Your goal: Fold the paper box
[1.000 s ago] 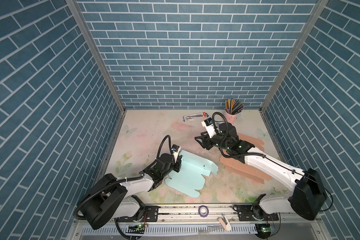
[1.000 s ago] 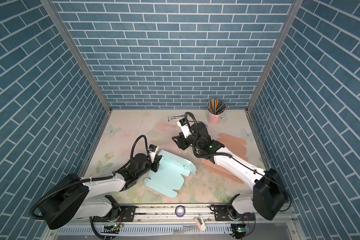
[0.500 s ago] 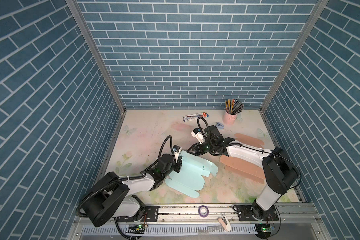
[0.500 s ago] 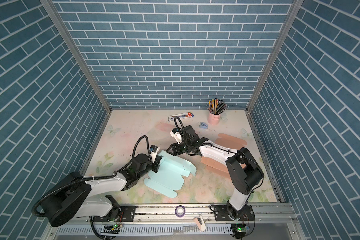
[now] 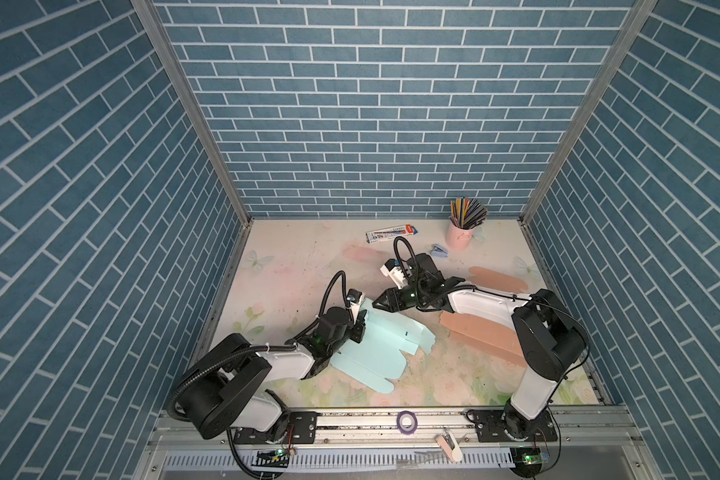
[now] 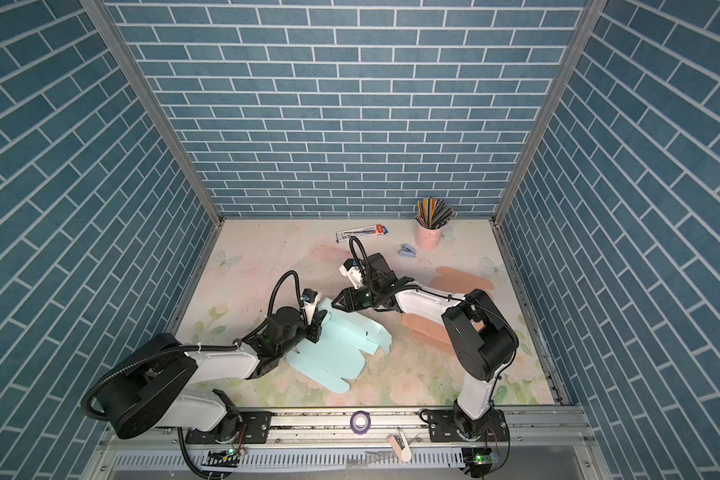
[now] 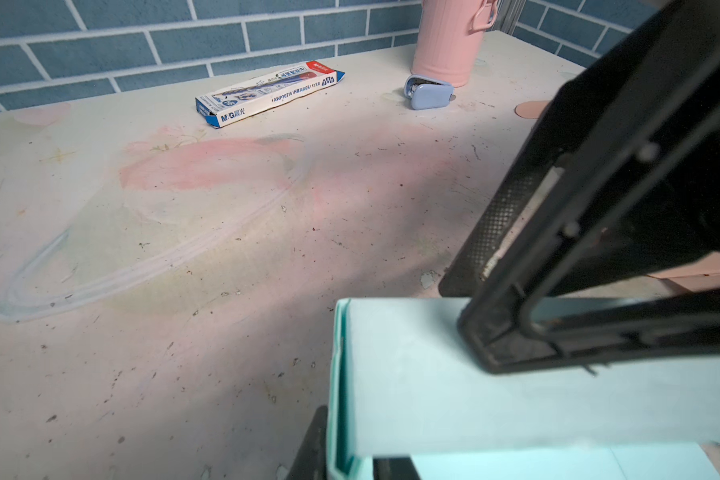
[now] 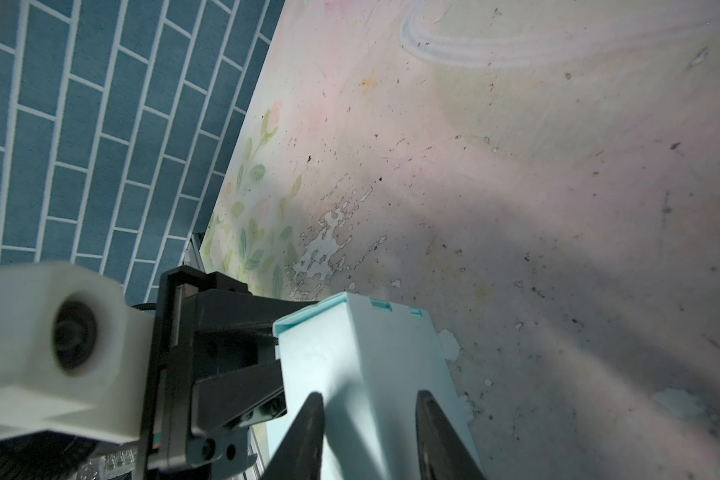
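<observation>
Right gripper (image 5: 377,305) has been swung to the paper box (image 5: 371,357), jaws part-open astride its raised flap (image 8: 362,353). Left gripper (image 5: 360,328) is slightly open around it; creasing seems next.

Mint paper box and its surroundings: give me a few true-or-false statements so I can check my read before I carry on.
The mint paper box lies completely flat. False: one flap stands raised, between the fingers of the left end effector.
The right end effector has its jaws apart at that raised flap. True.
The pink cup holds coloured sticks. True.
The pencil carton stands inside the cup. False: it lies flat beside it.
</observation>
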Robot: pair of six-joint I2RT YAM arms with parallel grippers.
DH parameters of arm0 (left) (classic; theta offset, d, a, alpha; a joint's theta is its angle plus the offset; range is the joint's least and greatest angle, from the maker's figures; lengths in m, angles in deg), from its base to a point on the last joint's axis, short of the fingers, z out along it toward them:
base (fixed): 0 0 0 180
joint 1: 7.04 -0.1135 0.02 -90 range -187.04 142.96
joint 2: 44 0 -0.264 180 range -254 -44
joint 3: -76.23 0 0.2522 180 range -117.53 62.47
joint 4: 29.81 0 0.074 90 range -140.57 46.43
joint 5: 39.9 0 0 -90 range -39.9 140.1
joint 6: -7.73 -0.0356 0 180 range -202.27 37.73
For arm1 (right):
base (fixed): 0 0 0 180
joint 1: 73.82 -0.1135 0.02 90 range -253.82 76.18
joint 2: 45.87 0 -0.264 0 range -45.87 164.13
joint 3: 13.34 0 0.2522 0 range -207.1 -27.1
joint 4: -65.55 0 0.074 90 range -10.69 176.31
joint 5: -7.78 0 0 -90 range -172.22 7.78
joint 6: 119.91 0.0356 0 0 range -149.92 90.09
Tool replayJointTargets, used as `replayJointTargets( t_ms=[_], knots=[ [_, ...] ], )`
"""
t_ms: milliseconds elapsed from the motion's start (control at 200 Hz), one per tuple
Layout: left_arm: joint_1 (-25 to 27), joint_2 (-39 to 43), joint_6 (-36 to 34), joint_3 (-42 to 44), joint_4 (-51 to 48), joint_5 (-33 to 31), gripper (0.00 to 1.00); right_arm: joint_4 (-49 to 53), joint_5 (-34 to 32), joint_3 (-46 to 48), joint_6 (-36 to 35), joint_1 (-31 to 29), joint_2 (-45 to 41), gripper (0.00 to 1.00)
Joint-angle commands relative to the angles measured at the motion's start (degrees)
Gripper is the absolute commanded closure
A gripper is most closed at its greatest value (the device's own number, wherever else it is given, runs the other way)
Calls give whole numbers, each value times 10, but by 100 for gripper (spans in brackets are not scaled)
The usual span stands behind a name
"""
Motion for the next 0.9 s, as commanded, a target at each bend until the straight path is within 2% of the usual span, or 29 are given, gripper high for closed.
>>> replayJointTargets(
  t_ms=[0,85,355,690,800,895],
  knots=[
    [2,-12,6,-8,21,-14,80,9,3,16,10,0,6,65],
    [2,-14,6,-6,23,-18,81,4,3,19,13,0,6,65],
    [2,-14,14,8,35,-46,92,-14,5,25,32,-12,4,67],
    [2,-22,16,10,43,-59,88,-48,17,37,59,-31,8,68],
    [2,-27,17,11,51,-62,94,-48,17,35,60,-34,9,70],
    [2,-30,16,11,52,-59,94,-48,16,34,61,-36,11,72]
  ],
)
